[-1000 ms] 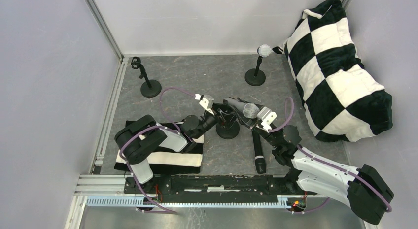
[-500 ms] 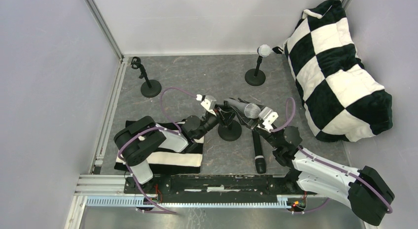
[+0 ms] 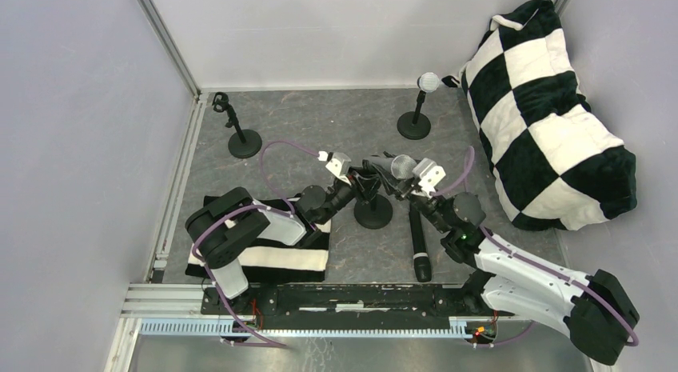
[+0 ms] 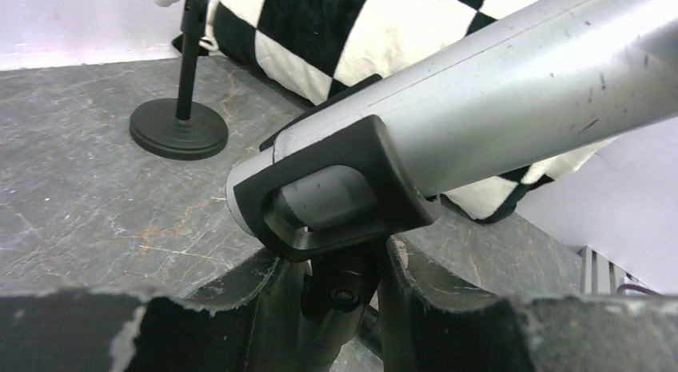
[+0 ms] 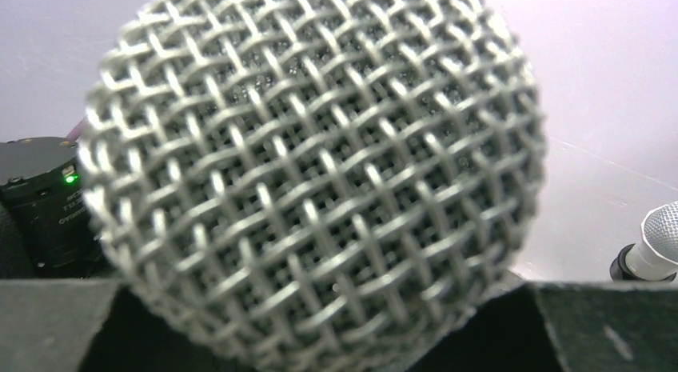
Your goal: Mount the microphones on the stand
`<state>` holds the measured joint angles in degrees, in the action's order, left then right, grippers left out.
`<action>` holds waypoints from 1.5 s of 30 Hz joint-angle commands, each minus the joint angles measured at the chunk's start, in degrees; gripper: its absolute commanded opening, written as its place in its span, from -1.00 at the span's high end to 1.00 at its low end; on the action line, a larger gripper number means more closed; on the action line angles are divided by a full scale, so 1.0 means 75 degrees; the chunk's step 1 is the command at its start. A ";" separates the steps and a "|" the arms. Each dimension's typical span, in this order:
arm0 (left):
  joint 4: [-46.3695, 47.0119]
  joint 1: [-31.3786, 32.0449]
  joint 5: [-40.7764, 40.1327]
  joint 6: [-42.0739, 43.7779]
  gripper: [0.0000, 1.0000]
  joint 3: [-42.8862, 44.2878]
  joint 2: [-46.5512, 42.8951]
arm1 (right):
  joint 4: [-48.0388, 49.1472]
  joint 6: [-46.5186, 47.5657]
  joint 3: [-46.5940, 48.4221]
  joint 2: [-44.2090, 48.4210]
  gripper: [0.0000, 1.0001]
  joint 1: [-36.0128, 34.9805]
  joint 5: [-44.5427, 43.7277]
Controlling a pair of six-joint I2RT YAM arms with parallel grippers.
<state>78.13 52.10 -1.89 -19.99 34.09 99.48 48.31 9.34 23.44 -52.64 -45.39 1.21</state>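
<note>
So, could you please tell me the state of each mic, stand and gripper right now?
silver mic: tail in the middle stand's clip, slanted.
white mic: mounted on the right stand.
black mic: lying loose on the table.
middle stand: upright, holding the silver mic.
left stand: upright, clip empty.
right stand: upright, holding the white mic.
left gripper: shut on the middle stand's stem.
right gripper: shut on the silver mic's body.

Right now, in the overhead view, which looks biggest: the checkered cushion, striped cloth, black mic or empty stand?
1. Checkered cushion, by far the largest.
2. Striped cloth, though it is partly hidden.
3. Black mic and empty stand: they look about alike, so I won't rank them.
</note>
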 commanded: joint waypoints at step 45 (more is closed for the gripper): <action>-0.1488 0.0223 -0.1669 0.1219 0.96 0.0431 -0.0022 | -0.4026 -0.0953 0.1081 0.0340 -0.41 0.0652 0.1036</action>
<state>72.86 53.71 -10.48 -12.95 36.69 99.35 31.51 4.75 30.09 -53.74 -40.60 6.52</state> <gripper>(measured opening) 0.382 0.653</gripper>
